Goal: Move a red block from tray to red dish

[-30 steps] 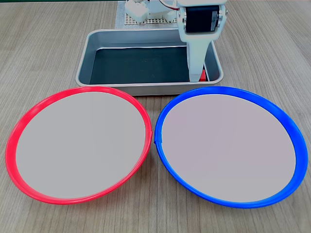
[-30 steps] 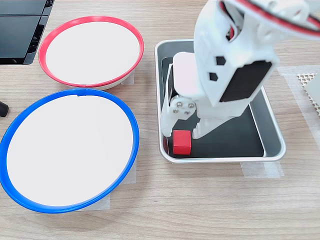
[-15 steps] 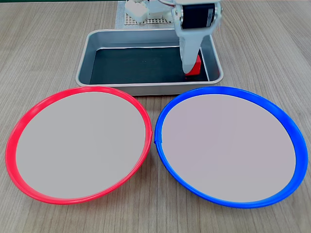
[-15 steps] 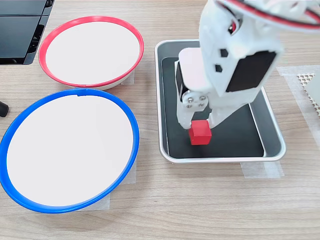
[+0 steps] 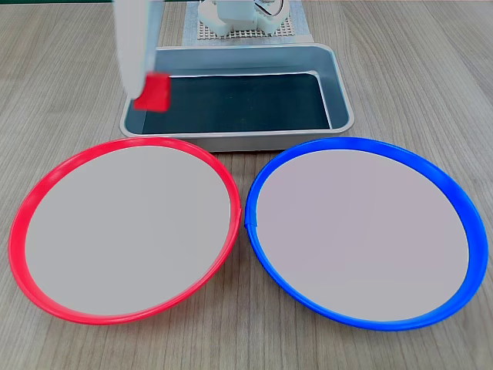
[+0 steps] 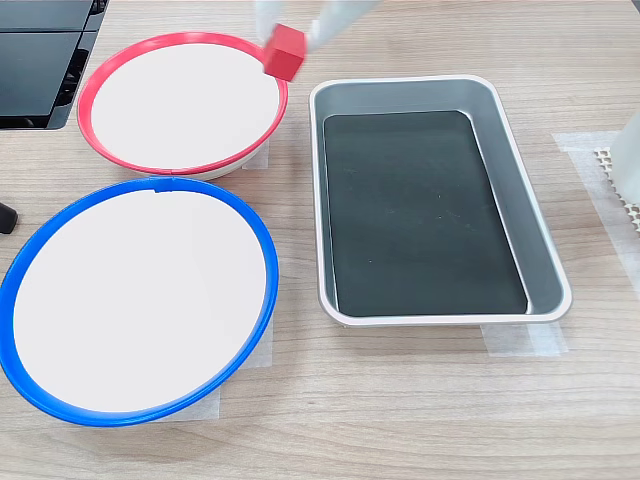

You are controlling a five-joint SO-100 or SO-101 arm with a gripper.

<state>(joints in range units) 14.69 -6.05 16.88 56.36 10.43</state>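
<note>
a small matte red block (image 6: 284, 51) is pinched between the pale fingers of the gripper (image 6: 287, 45), lifted above the far rim of the round, shallow red dish (image 6: 95, 77) in the second exterior view. beside it sits the rectangular grey metal tray (image 6: 545, 260) with rounded corners and a dark bottom. a blue-rimmed dish (image 5: 451, 200) lies alongside on the wood-grain table (image 5: 69, 85), and the blurred white arm reaches in from the frame's top.

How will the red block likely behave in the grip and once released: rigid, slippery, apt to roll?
The red block looks rigid: its edges stay crisp in the gripper. Matte faces suggest little slip. Flat sides mean it should settle, not roll, in the red dish.
</note>
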